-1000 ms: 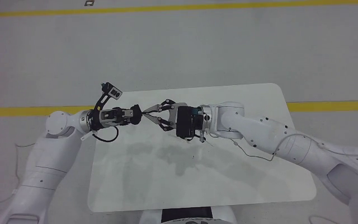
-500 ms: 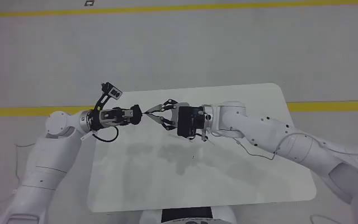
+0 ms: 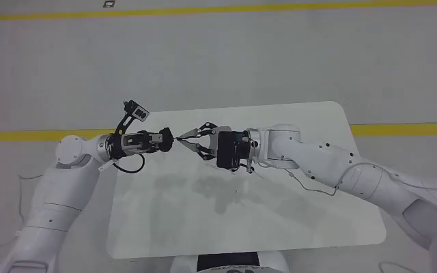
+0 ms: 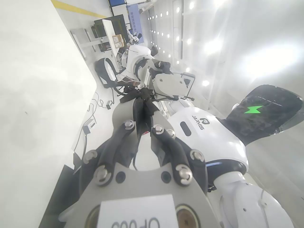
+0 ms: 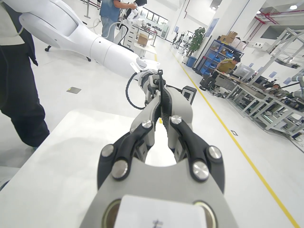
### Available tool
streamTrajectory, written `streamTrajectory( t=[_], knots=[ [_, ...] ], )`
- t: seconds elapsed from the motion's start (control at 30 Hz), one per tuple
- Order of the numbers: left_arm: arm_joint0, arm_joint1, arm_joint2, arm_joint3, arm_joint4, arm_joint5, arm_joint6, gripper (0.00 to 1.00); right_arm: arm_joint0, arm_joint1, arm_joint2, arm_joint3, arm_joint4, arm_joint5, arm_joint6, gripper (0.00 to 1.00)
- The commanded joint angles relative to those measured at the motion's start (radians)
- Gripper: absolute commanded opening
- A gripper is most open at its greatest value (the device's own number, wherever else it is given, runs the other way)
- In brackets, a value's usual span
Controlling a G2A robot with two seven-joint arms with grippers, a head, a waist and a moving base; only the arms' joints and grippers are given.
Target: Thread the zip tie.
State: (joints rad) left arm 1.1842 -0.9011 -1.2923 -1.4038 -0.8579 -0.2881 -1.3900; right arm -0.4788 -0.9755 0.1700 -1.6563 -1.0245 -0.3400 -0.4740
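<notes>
Up above the bench, near its far left corner, the black zip tie lies lengthwise along the right gripper, head end pointing at the left gripper. The right gripper is pinched closed on the strip. The left gripper's fingers sit nearly together, tip to tip with it; I cannot tell whether they grip the strip.

The left hand pinches a black zip tie above the white worktop, and the right hand meets it tip to tip.
</notes>
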Motion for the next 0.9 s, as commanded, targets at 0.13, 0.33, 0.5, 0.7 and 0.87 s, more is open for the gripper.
streamTrajectory(
  t=[0.13, 0.33, 0.5, 0.7, 0.87],
  knots=[
    [0.000, 0.000, 0.000, 0.000, 0.000, 0.000, 0.000, 0.00, 0.001, -0.001, 0.000, 0.004, -0.001, 0.000, -0.009, 0.00],
    [0.000, 0.000, 0.000, 0.000, 0.000, 0.000, 0.000, 0.00, 0.002, -0.006, 0.000, 0.010, -0.005, 0.000, -0.010, 0.00],
    [0.000, 0.000, 0.000, 0.000, 0.000, 0.000, 0.000, 0.00, -0.001, -0.010, 0.000, 0.014, -0.006, 0.000, -0.006, 0.00],
    [0.000, 0.000, 0.000, 0.000, 0.000, 0.000, 0.000, 0.00, -0.003, -0.014, 0.000, 0.018, -0.007, 0.000, -0.003, 0.00],
    [0.000, 0.000, 0.000, 0.000, 0.000, 0.000, 0.000, 0.00, -0.002, -0.016, 0.000, 0.024, -0.010, 0.000, 0.001, 0.00]
  ],
)
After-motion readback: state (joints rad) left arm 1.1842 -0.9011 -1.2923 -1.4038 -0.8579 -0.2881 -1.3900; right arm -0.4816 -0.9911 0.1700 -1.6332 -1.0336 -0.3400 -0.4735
